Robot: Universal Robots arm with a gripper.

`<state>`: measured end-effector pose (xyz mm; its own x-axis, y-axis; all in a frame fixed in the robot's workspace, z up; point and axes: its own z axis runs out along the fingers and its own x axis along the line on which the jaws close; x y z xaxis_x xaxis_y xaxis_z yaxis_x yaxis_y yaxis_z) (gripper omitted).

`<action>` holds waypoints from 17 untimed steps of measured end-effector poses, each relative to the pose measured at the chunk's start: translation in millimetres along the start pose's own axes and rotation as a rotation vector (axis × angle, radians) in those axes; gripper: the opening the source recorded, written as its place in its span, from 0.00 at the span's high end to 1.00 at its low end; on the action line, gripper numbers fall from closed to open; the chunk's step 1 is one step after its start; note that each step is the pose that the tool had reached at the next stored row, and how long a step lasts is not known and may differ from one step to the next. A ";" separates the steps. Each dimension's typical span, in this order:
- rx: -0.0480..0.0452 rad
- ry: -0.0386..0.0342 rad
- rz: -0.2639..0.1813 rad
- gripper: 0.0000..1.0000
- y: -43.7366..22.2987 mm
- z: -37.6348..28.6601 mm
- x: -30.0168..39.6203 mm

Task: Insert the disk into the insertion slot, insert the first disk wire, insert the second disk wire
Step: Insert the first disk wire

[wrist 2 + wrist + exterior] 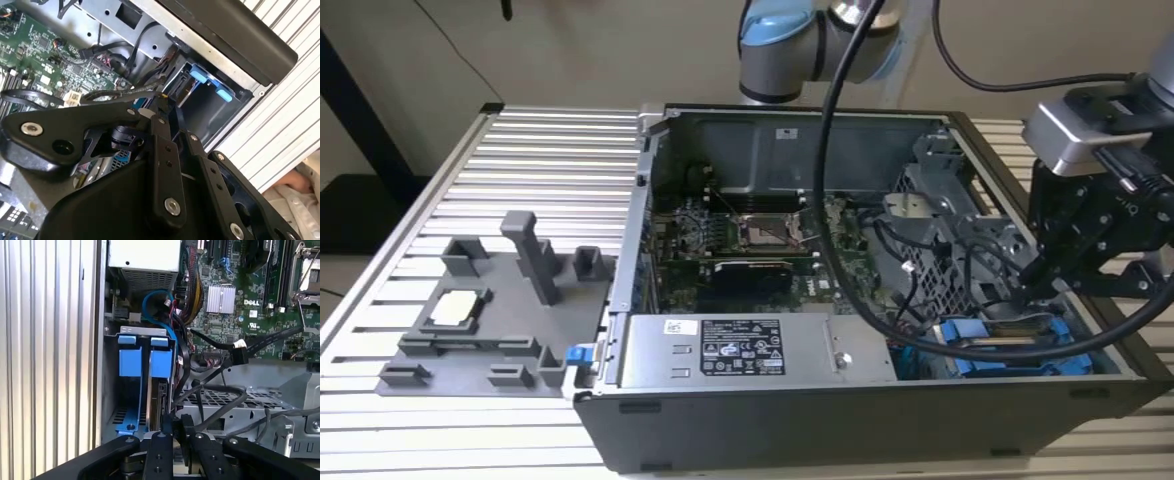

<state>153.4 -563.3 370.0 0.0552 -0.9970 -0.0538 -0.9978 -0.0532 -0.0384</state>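
We see soft, even room light — the ribbed silver aluminium table (400, 160) glares pale, near white in both wrist views, while the open grey computer case (854, 420) lies shadowed inside.

1. We see a ribbed metal table (534, 150) under everything.
2. Toward the exterior view's left, a grey holder (494, 340) with upright blocks sits on it.
3. We see a labelled grey box (734, 350) beside a green circuit board (720, 240).
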 end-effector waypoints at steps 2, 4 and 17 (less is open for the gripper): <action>-0.0131 -0.0005 0.001 0.81 -2.2 1.2 0.2; -0.0305 -0.0014 0.002 0.81 -4.9 2.3 0.4; -0.0813 -0.0042 0.004 0.81 -19.7 13.8 4.8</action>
<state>173.7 -566.3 356.7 0.0508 -0.9970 -0.0580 -0.9977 -0.0533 0.0430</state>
